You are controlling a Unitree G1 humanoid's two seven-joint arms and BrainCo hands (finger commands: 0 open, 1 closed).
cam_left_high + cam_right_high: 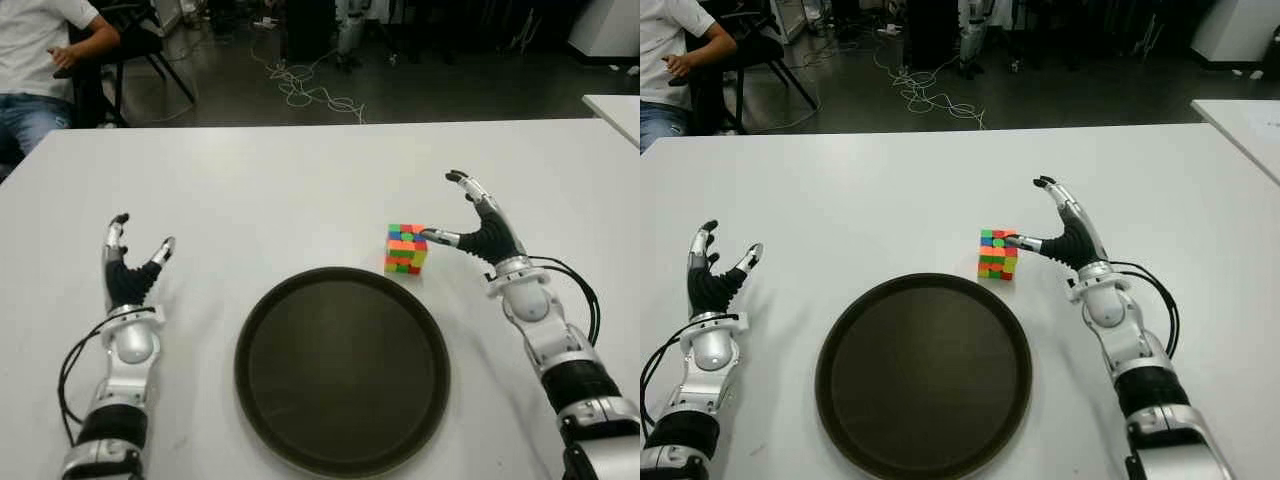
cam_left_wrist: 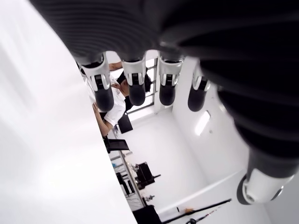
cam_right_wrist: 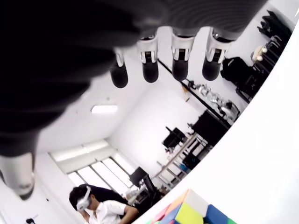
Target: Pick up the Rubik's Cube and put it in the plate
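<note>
A multicoloured Rubik's Cube (image 1: 405,248) sits upright on the white table (image 1: 280,190), just beyond the far right rim of a dark round plate (image 1: 341,368); being a cube, it shows no long axis. The right hand (image 1: 478,225) is beside it, fingers spread, thumb tip at its right face. The left hand (image 1: 128,268), open and empty, shows left of the plate.

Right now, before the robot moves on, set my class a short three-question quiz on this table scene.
1. True or false: the Rubik's Cube lies inside the plate.
2. Which hand is beside the cube: A) left hand B) right hand?
3. Fill in: the plate is ____ of objects.

Key: 1 false, it stands on the table just outside the rim. 2 B, open, thumb at the cube. 3 empty.
</note>
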